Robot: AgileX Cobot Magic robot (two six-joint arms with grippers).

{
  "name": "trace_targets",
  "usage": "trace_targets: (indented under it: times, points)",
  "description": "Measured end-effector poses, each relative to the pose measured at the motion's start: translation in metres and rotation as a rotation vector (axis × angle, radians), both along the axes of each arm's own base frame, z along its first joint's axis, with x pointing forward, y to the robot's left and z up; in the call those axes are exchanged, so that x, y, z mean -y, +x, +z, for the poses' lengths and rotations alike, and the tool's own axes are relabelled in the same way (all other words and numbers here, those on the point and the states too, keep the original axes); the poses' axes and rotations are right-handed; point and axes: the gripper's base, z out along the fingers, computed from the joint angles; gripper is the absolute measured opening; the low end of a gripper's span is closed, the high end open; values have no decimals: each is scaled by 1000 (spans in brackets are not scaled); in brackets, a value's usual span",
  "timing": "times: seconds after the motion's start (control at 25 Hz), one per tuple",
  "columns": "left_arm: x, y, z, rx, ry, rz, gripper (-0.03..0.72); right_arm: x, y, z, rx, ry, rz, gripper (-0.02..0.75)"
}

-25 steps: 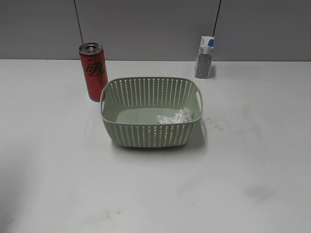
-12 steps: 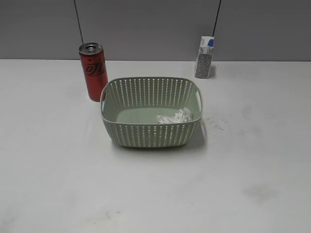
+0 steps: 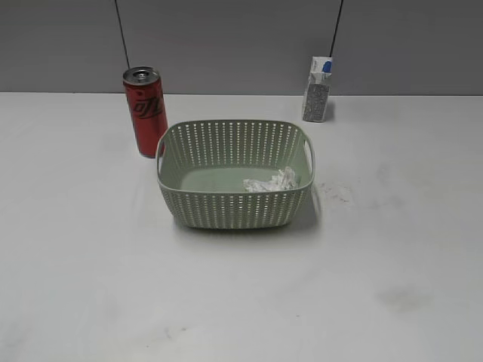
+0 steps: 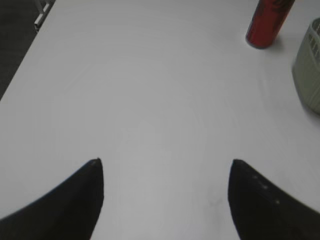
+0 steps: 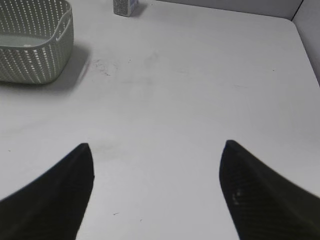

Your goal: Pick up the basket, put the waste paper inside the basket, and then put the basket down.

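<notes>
The pale green slotted basket (image 3: 235, 207) stands on the white table in the middle of the exterior view. Crumpled white waste paper (image 3: 272, 182) lies inside it at the right. The basket's edge shows at the right of the left wrist view (image 4: 309, 75) and at the top left of the right wrist view (image 5: 32, 47). My left gripper (image 4: 165, 162) is open and empty over bare table, well left of the basket. My right gripper (image 5: 157, 145) is open and empty over bare table, right of the basket. Neither gripper shows in the exterior view.
A red drink can (image 3: 145, 111) stands upright just behind the basket's left corner, also in the left wrist view (image 4: 267, 22). A white-and-blue carton (image 3: 318, 89) stands at the back right, also in the right wrist view (image 5: 125, 6). The table's left edge (image 4: 25, 60) shows at the top left of the left wrist view.
A faint shadow at the bottom left corner of the exterior view has gone. The basket, paper, can and carton have not moved.
</notes>
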Motion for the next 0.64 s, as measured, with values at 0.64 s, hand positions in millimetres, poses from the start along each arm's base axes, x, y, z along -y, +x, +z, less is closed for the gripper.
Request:
trace_targets:
  times: [0.64]
  points:
    - [-2, -25, -1, 159, 13, 18, 591, 0, 0, 0, 0, 3, 0, 592]
